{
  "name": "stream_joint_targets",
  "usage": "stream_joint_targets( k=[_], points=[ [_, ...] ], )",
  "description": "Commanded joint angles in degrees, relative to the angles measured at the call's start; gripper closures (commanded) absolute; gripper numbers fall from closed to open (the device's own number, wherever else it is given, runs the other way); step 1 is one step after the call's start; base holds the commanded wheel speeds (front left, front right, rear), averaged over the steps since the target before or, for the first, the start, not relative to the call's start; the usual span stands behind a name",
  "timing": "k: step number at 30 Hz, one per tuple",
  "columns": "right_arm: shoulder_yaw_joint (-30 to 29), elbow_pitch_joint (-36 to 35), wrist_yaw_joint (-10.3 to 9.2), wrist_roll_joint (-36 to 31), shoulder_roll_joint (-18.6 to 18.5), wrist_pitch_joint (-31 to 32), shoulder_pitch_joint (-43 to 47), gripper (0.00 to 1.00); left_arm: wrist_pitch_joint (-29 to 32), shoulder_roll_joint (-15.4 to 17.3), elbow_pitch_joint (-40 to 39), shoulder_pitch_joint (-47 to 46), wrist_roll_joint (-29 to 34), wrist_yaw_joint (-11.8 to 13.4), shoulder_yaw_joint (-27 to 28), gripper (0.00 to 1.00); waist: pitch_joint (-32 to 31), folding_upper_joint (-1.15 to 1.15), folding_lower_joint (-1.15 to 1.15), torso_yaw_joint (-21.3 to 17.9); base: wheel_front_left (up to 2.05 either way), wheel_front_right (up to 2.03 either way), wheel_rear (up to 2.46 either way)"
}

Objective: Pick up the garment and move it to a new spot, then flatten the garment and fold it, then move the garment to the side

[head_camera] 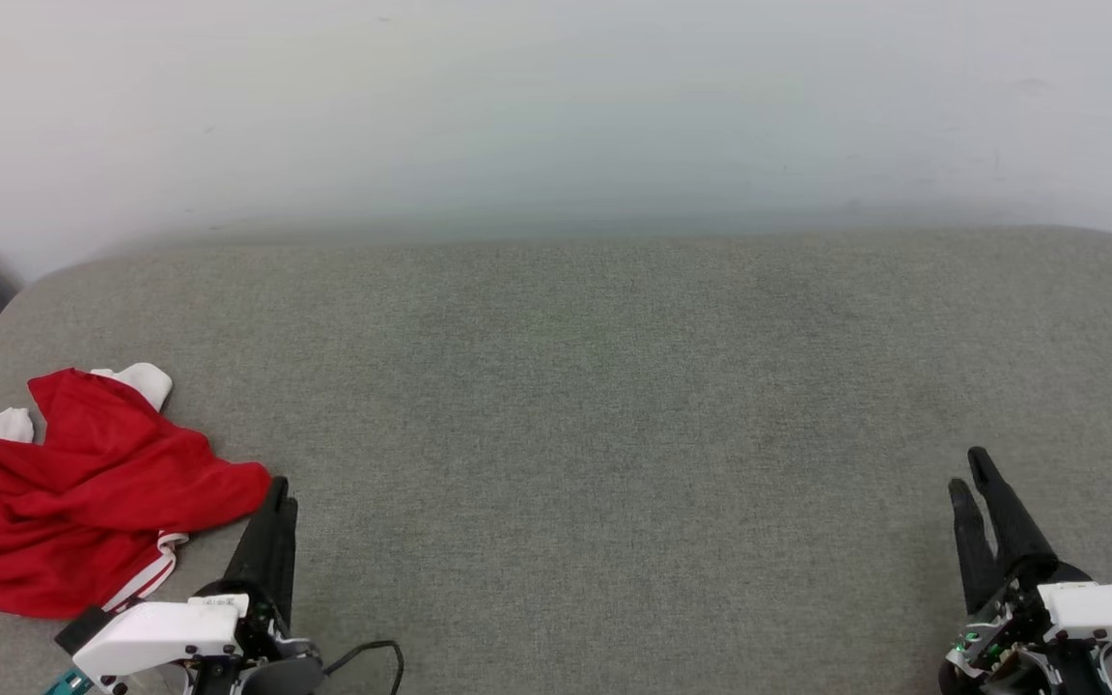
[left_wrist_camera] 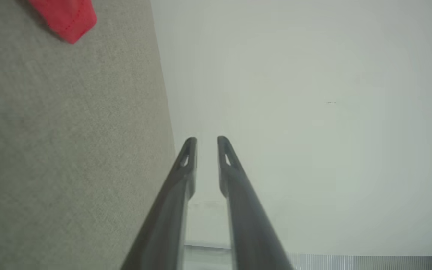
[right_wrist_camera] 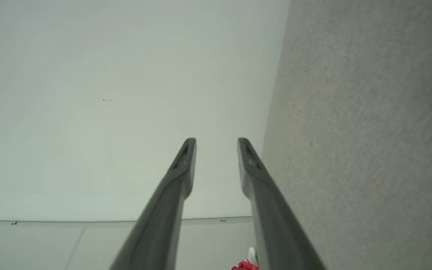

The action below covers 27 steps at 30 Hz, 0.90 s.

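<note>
Head view: crumpled garment (head_camera: 83, 502), partly off-frame left.

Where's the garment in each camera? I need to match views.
Head view: garment crumpled at lower left, beside the left gripper.
Left wrist view: garment's red corner at top left.
Right wrist view: small red-and-white bit of garment at the bottom edge.
Shared landmark: grey fabric surface.

Can't see the whole garment (head_camera: 83, 502) in the head view: cut off at the left edge, bunched up, front hidden in the folds. Just a red corner at the left wrist view's top edge. Just a tiny blurry red-and-white bit at the right wrist view's bottom edge.
</note>
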Motion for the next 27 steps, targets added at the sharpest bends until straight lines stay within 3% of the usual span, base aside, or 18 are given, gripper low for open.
stream_joint_targets(
  k=[1, 15, 27],
  points=[
    [0.1, -0.9, 0.01, -0.1, 0.0, -0.3, -0.9, 0.0, -0.2, 0.1, -0.9, -1.0, 0.1, 0.0, -0.2, 0.0, 0.0, 0.0, 0.0, 0.0, 0.0, 0.0, 0.0],
    [2.8, -3.8, 0.01, -5.2, -0.8, -4.3, -0.9, 0.0, -4.3, 0.2, -4.7, -1.8, 3.2, 0.0, -4.4, 0.0, 0.0, 0.0, 0.0, 0.0, 0.0, 0.0, 0.0],
    [3.8, -5.8, 0.01, -20.6, -1.2, -7.3, -1.2, 0.0, -7.2, 0.4, -6.8, -1.8, 17.4, 0.0, -6.6, 0.0, -0.1, 0.0, 0.0, 0.0, 0.0, 0.0, 0.0]
  ],
)
